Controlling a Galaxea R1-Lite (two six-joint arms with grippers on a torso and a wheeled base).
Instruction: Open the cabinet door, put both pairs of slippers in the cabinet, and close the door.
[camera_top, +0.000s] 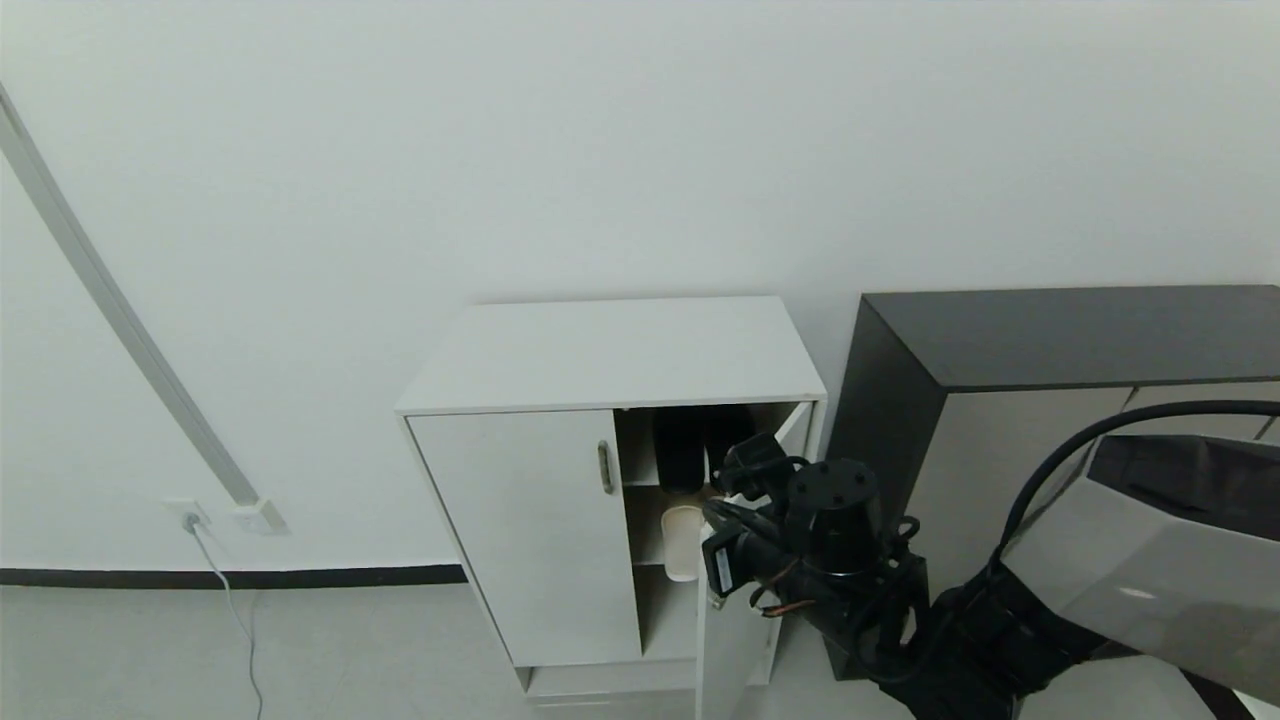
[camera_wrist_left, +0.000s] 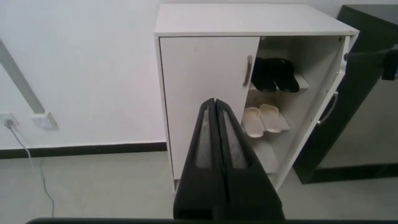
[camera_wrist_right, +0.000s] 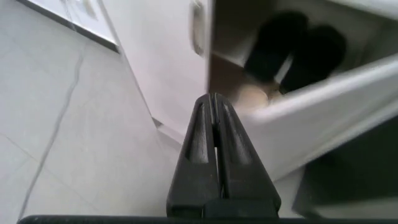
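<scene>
The white cabinet (camera_top: 620, 350) stands against the wall with its left door (camera_top: 530, 530) closed and its right door (camera_top: 730, 640) swung open. A black pair of slippers (camera_top: 695, 445) lies on the top shelf and a white pair (camera_top: 682, 540) on the middle shelf. My right gripper (camera_top: 745, 462) is at the open door's upper edge, on its outer side, shut with nothing in it (camera_wrist_right: 214, 99). My left gripper (camera_wrist_left: 215, 102) hangs back in front of the cabinet (camera_wrist_left: 249, 18), shut and empty. From there the black slippers (camera_wrist_left: 277, 73) and white slippers (camera_wrist_left: 265, 118) show inside.
A dark cabinet (camera_top: 1050, 340) stands close on the right of the white one, just behind the open door. On the left wall are a slanted conduit (camera_top: 120, 310) and a socket with a cable (camera_top: 188, 520). Bare floor lies in front.
</scene>
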